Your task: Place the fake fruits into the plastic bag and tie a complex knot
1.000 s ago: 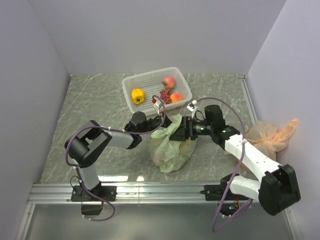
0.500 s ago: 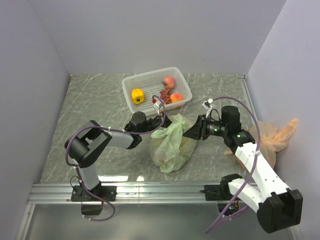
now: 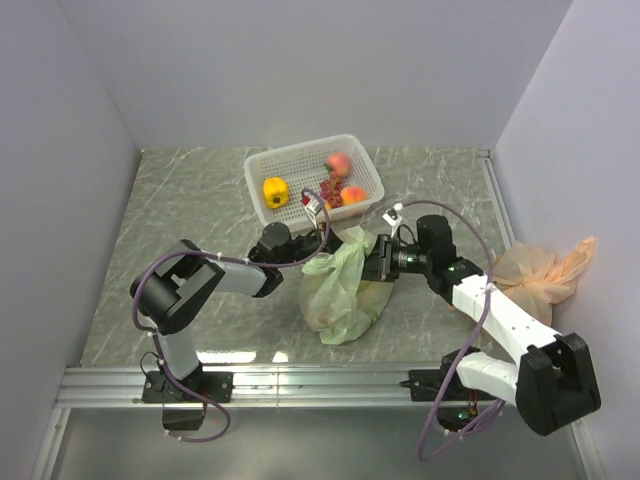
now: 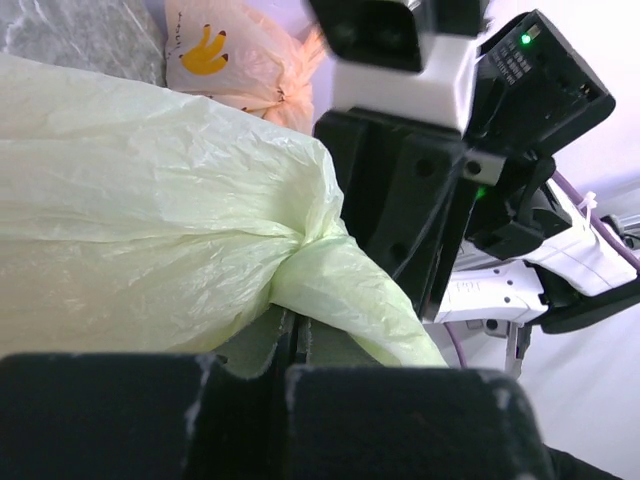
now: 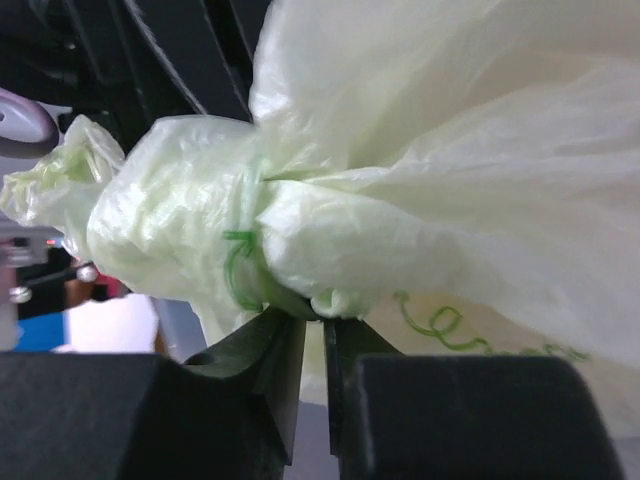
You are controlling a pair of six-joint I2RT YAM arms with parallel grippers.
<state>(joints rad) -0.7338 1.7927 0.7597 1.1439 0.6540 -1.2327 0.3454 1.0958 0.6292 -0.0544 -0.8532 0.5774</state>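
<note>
The pale green plastic bag (image 3: 340, 287) lies full on the table between both arms; the fruits inside it are hidden. My left gripper (image 3: 322, 243) is shut on one twisted handle end (image 4: 350, 290), its jaws (image 4: 296, 325) pressed together on the film. My right gripper (image 3: 373, 263) meets the bag from the right. Its jaws (image 5: 313, 325) stand almost together, pinching a bunched fold just under the knot (image 5: 262, 205). A loose end (image 5: 50, 175) sticks out to the left. More fake fruits stay in the white basket (image 3: 262, 165): a yellow one (image 3: 275, 190), two peaches (image 3: 338, 162), and grapes (image 3: 330, 192).
A peach-orange bag (image 3: 545, 270) sits against the right wall, and shows with its banana print (image 4: 205, 55) in the left wrist view. The basket stands just behind the two grippers. Walls close the table on three sides.
The right gripper pulled back to the right with open jaws, then returned to the bag and closed its jaws on the bunched plastic. The left gripper and the bag stayed put.
</note>
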